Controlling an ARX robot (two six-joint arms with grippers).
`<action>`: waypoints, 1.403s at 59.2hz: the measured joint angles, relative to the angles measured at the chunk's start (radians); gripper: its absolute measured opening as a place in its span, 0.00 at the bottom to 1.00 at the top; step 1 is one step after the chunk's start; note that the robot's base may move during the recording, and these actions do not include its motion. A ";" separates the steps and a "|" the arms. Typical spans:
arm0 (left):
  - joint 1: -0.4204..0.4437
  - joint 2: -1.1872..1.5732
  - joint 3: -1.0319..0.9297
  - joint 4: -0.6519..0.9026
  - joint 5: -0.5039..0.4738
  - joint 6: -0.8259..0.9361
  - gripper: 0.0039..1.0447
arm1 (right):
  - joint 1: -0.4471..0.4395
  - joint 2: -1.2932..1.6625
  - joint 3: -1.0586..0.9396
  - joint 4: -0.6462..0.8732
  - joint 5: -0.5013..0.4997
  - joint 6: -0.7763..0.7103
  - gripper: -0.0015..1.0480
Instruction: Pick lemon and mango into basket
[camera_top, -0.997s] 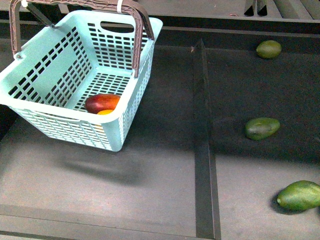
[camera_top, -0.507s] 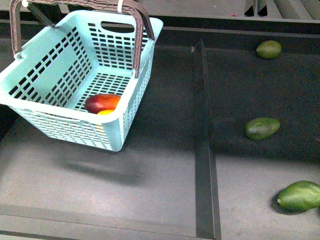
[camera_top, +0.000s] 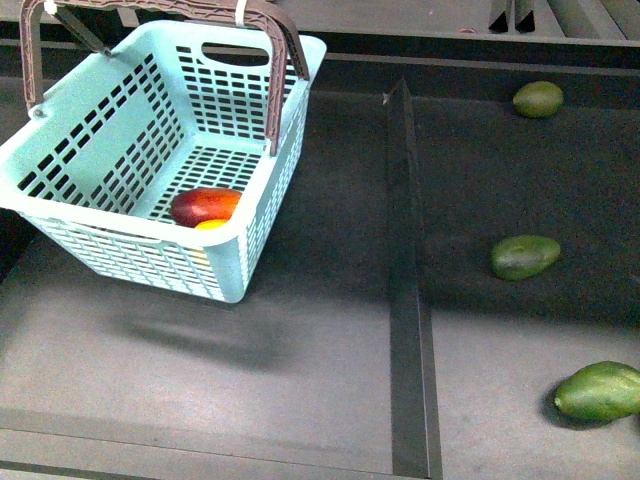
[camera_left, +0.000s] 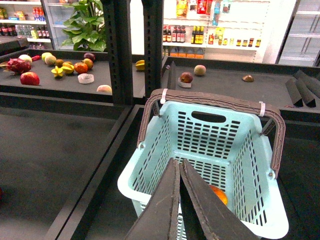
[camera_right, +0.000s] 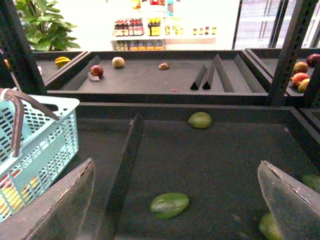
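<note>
Mango (camera_top: 204, 205) and lemon (camera_top: 211, 224) are seen lying touching inside basket (camera_top: 250, 215), mango's long axis roughly crosswise. Left claw (camera_left: 180, 165), shut & empty, is held back short of basket, nearer than right claw (camera_right: 175, 200), which is spread wide, empty.

Basket (camera_top: 250, 250) top open; handles (camera_top: 275, 70) upright.

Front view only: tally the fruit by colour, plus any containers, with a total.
Green fruit on the shelf: 3 (far, middle, near)
Red mango in the basket: 1
Yellow lemon, mostly hidden behind the basket wall: 1
Turquoise basket: 1
Total: 5 fruits and 1 basket, 6 things.
</note>
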 joint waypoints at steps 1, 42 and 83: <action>0.000 -0.017 0.000 -0.013 0.000 0.000 0.03 | 0.000 0.000 0.000 0.000 0.000 0.000 0.92; 0.000 -0.314 0.000 -0.309 0.000 0.000 0.03 | 0.000 0.000 0.000 0.000 0.000 0.000 0.92; 0.000 -0.467 0.000 -0.466 0.000 0.000 0.15 | 0.000 0.000 0.000 0.000 0.000 0.000 0.92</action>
